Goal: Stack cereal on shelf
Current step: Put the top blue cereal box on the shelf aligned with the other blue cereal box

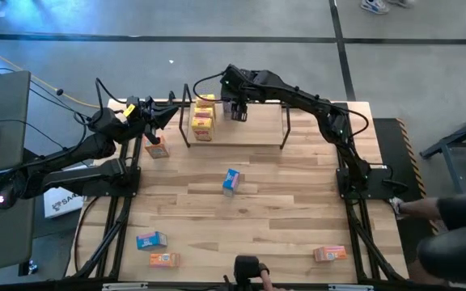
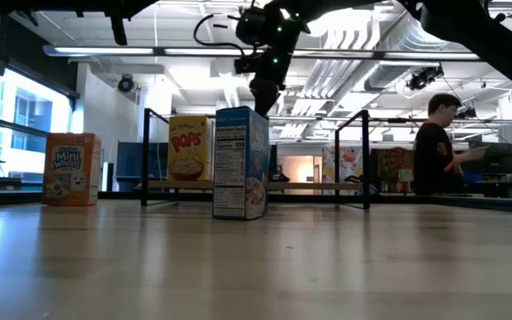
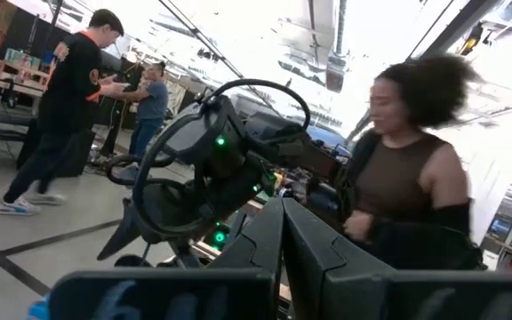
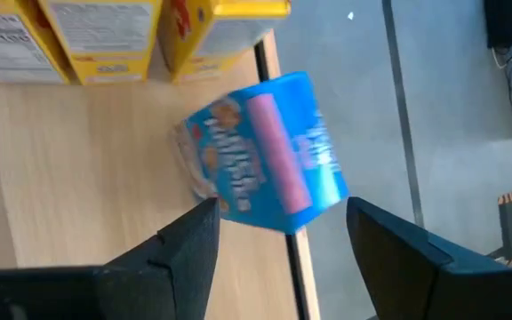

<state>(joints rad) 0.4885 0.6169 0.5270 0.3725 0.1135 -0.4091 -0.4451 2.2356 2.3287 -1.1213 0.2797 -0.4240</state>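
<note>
While a blue cereal box (image 4: pixel 260 151) lies tilted on the shelf (image 1: pixel 233 139) board just beside the yellow boxes (image 1: pixel 204 118), we see the right claw (image 4: pixel 278 244) above it, fingers spread apart and clear of it. Another blue box (image 1: pixel 231 181) stands mid-table (image 1: pixel 281 210), with more boxes scattered nearer the front edge. Our left claw (image 1: pixel 168 115) waits off the shelf's left end, fingers pressed together.

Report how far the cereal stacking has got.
Done: yellow boxes stand on the shelf. In hand: the right gripper, open, hangs over a blue box at the shelf's edge. Remaining: five boxes on the table, including the standing blue one. The left gripper waits beside the shelf.
</note>
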